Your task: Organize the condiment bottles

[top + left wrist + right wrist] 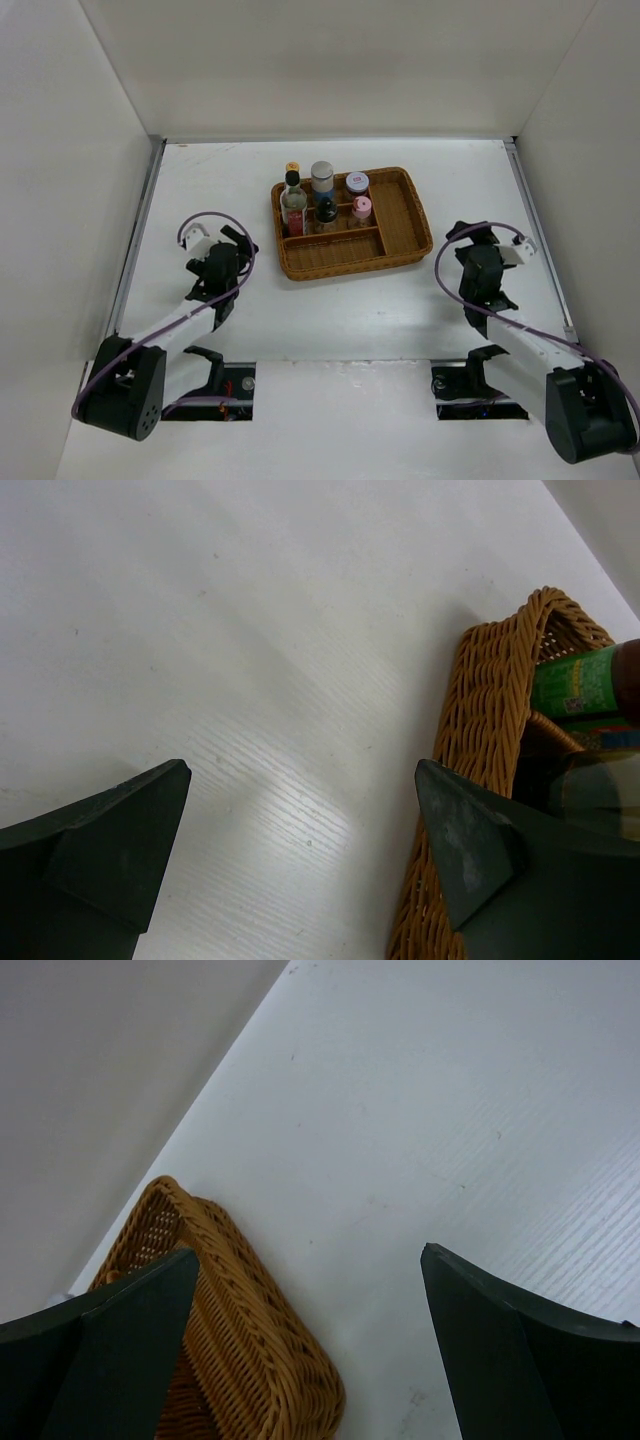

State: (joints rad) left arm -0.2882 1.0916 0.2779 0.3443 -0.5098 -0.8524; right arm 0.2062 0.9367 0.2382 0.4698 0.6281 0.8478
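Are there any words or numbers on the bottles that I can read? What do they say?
Green-label bottle, left wrist view: tiny print, too blurred to read.
Bottles in the basket, top view: labels too small to read.
Nothing else shows any writing, so no text can be quoted.

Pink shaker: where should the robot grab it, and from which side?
Probably by its top, from straight above. The shaker stands upright in a tray pocket, so wicker walls ring its lower body, and a black-capped bottle crowds its left. Its right is freer, so the open right gripper suits.
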